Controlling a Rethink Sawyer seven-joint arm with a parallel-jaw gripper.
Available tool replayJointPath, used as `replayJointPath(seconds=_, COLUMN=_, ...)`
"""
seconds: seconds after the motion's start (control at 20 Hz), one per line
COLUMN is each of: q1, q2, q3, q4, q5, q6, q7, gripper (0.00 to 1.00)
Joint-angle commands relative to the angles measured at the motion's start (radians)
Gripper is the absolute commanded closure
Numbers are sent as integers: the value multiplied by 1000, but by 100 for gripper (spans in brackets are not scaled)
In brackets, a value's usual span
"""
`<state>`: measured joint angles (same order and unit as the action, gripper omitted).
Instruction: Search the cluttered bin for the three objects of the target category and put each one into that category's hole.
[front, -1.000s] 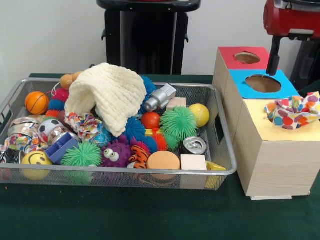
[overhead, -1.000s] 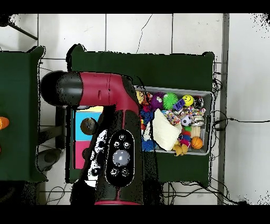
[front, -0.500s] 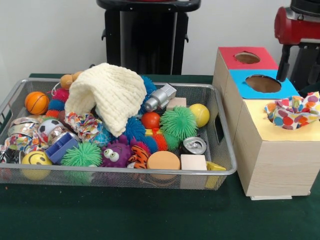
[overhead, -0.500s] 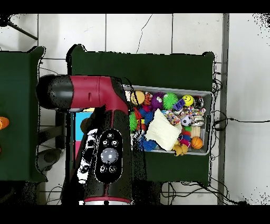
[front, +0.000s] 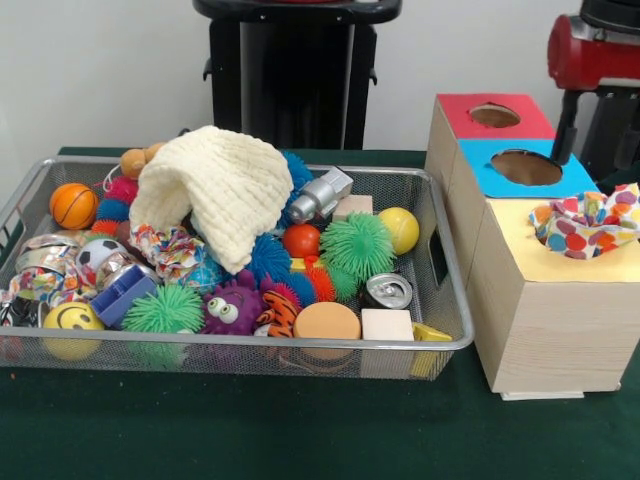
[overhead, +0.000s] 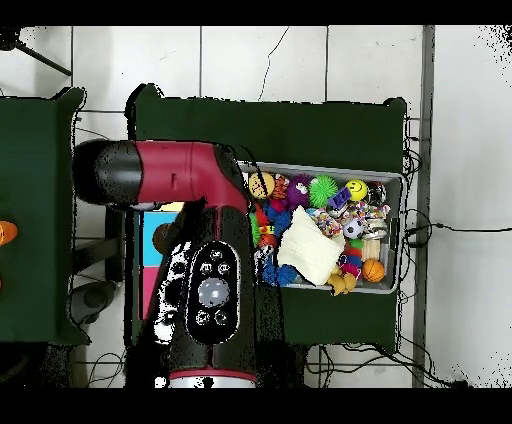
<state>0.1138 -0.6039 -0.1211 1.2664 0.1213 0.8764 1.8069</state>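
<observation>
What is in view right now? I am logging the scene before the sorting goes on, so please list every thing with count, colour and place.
Wire bin: one, grey, on the green table.
Knitted cloth: one, cream, atop the pile.
Spiky balls: several, green, blue, pink, in bin.
Basketball: one, orange, bin's left end.
Smiley ball: one, yellow, front left corner.
Can: one, silver, front right.
Wooden box: one, red, blue, yellow tops, right of bin.
Spotted cloth: one, multicoloured, on yellow top.
Arm: red and black, over the box.

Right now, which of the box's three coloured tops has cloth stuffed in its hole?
The yellow top, nearest the camera: a polka-dot cloth sits in its hole. The blue top and red top show open, empty holes.
</observation>
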Motion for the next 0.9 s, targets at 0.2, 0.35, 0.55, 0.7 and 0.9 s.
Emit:
replayJointPath(seconds=0.2, q1=-203, q2=40, q3=81, q4=-49, q5=-145, q6=136, q7=-227, gripper=0)
replayJointPath(seconds=0.35, q1=-245, q2=68, q3=106, q4=-128, q5=-197, q6=174, q7=-278, gripper=0)
replayJointPath(seconds=0.55, q1=-279, q2=84, q3=135, q4=-192, q5=-243, q6=202, q7=-303, gripper=0)
replayJointPath(seconds=0.7, q1=-298, q2=79, q3=155, q4=-202, q5=-262, q6=200, q7=-300, gripper=0)
replayJointPath(seconds=0.9, q1=-329, q2=101, q3=194, q4=-220, q5=-290, q6=205, q7=-333, gripper=0)
